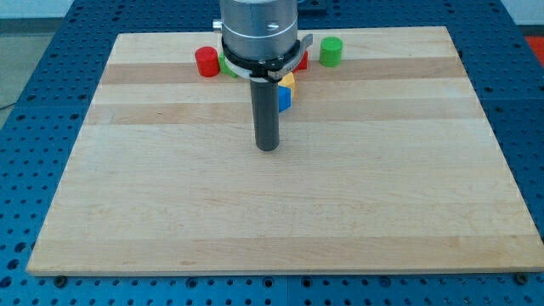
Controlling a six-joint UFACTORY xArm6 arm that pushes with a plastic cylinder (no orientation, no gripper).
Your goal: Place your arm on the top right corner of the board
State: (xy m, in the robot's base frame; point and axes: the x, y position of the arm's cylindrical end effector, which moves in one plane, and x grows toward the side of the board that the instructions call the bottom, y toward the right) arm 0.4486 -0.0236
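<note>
A: Looking at the wooden board, where does my tip sit?

B: A little above the board's middle, slightly toward the view's left of centre. The rod hangs straight down from the grey arm housing.

A: And the blocks?

B: All clustered near the view's top edge, above the tip. A red cylinder stands to the left of the housing, a green cylinder to its right. Just beside the rod, on its right, a blue block shows with a yellow block right above it; both are partly hidden, so their shapes are unclear.

A: Anything else?

B: Slivers of another green block and another red block peek out from behind the housing, shapes hidden.

A: Is the tip touching a block?

B: No, it stands below the blue one, near but apart.

A: Any claw, open or closed?

B: There is none, only the bare rod.

A: The top right corner?

B: It lies well apart from the tip, right of the green cylinder
</note>
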